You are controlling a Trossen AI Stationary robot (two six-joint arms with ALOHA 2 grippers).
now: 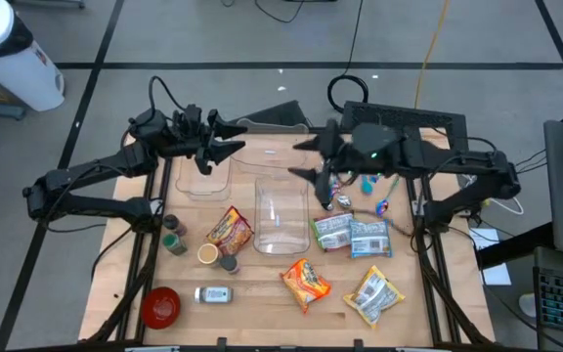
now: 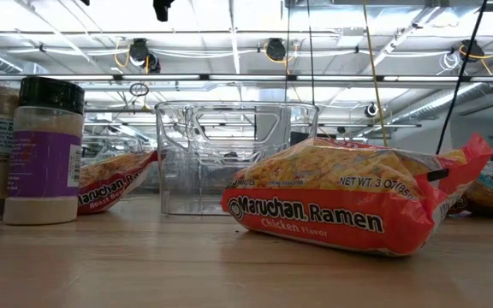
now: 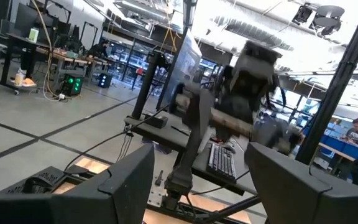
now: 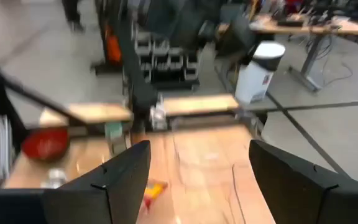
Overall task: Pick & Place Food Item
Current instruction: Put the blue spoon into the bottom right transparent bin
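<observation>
Right end effector (image 1: 299,159) hovers with fingers spread wide and empty, arm stretched inward above the far edge of the clear plastic bin (image 1: 281,216). Left end effector (image 1: 235,139) faces it, also parted and empty. Crinkly Maruchan ramen packet (image 1: 306,282) lies flat nearer the wooden desk (image 1: 262,293) front, free room around it.

High view: overhead, slanting down on the light wooden table (image 1: 262,284). Low view: table height, in front of the clear plastic bin (image 2: 234,154), shared with overhead (image 1: 280,213).
</observation>
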